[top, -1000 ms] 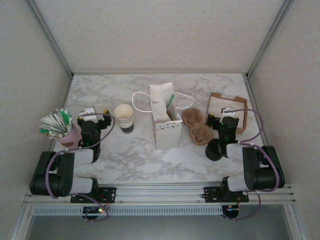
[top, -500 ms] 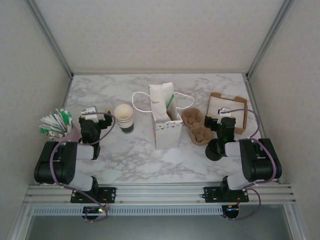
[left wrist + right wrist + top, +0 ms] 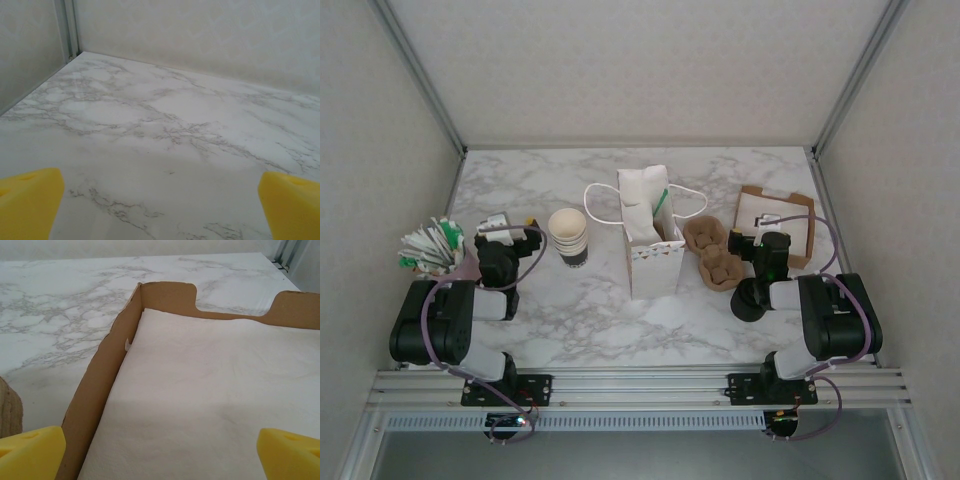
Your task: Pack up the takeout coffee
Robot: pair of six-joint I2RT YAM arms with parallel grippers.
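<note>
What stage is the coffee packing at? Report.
Done: nothing visible; the white paper handled bag stands open mid-table. In hand: nothing; left claw open over bare marble table, right claw open over the brown cardboard tray. Left: packing; the cream paper cup stack stands outside the bag.

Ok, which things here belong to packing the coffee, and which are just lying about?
Job, likely: white paper bag; stack of paper cups; pulp cup carriers; black lids.
Lying about: bundle of sachets; cardboard tray of napkins.

Left arm [image 3: 438, 335] and right arm [image 3: 832, 332] folded low, left pincer [image 3: 160, 202] and right pincer [image 3: 160, 447] spread wide, empty.
</note>
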